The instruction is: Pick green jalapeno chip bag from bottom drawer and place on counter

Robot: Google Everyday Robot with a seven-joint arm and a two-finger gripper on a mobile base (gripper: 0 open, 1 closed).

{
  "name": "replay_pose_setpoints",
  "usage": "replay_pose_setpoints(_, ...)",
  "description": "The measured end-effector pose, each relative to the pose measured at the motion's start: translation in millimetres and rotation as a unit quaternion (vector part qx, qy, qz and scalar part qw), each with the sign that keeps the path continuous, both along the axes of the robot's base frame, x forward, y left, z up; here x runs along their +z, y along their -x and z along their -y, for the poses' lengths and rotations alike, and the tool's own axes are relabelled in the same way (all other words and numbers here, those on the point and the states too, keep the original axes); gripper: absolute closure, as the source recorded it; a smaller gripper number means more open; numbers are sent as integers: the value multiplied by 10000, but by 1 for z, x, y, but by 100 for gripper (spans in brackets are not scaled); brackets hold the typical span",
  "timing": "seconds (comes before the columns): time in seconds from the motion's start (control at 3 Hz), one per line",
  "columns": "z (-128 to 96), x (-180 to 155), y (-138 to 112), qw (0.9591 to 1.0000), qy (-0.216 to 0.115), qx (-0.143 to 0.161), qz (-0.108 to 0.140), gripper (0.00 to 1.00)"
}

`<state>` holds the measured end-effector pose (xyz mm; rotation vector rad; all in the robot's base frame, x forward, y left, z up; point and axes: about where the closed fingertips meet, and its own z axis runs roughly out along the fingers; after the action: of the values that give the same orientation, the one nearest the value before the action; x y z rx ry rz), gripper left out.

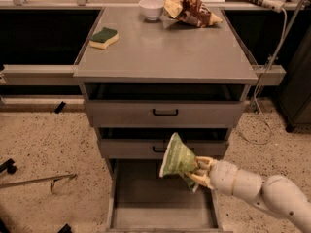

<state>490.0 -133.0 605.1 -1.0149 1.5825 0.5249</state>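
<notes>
The green jalapeno chip bag (177,158) is held in the air above the open bottom drawer (163,203), in front of the middle drawer's face. My gripper (198,173) is shut on the bag's lower right end, with my white arm reaching in from the lower right. The drawer's grey floor is bare. The counter (165,50) is the flat grey top of the cabinet, well above the bag.
On the counter stand a green-topped yellow sponge (103,37) at the left, a white bowl (151,8) at the back and a brown-and-yellow snack bag (189,9) at the back right. Two shallower drawers with black handles (164,112) sit above. A cable (272,57) hangs at right.
</notes>
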Motion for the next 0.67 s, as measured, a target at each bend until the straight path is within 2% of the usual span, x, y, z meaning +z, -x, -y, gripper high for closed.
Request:
replay_pose_setpoints(0.33,-12,79,-15,9974,-131,170,686,100)
replay_pose_setpoints(0.67,-31,159,-28,9919,-198,380,1197,100)
